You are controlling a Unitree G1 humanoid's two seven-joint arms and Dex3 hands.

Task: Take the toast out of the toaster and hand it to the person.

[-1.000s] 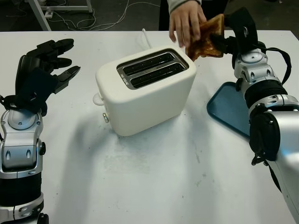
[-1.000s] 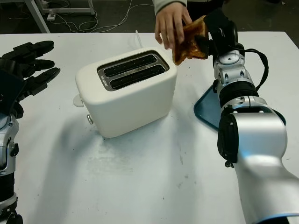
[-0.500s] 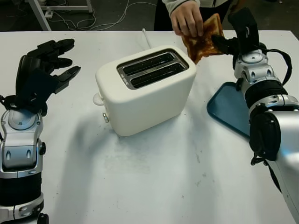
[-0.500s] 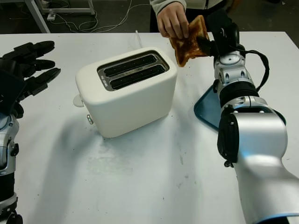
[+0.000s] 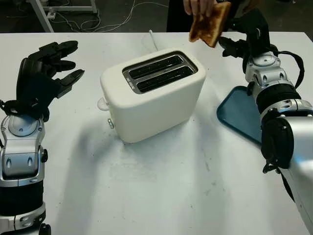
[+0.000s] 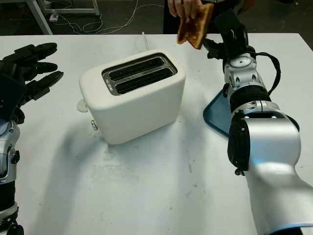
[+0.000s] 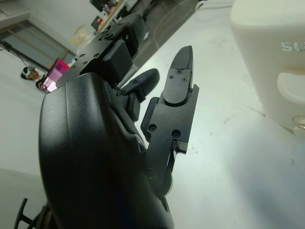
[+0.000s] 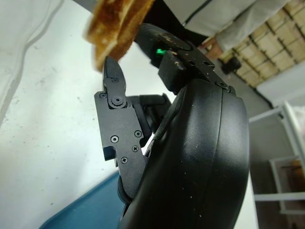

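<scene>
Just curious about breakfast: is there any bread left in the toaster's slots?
No, both slots of the toaster look empty and dark.

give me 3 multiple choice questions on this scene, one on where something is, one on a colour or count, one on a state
1. Where is the toast?
A. in a toaster slot
B. in the person's hand, above the table's far edge
C. on the tray

2. What colour is the tray?
A. blue
B. red
C. yellow

3. What state are the toaster slots in?
A. both hold bread
B. one holds bread
C. both empty

Answers:
1. B: the person's hand grips the toast's top edge, and the right hand beside it is open and clear of it.
2. A: the tray by the right arm is blue.
3. C: both slots look dark and bare from above.

The left hand is open, at the table's left side.
</scene>
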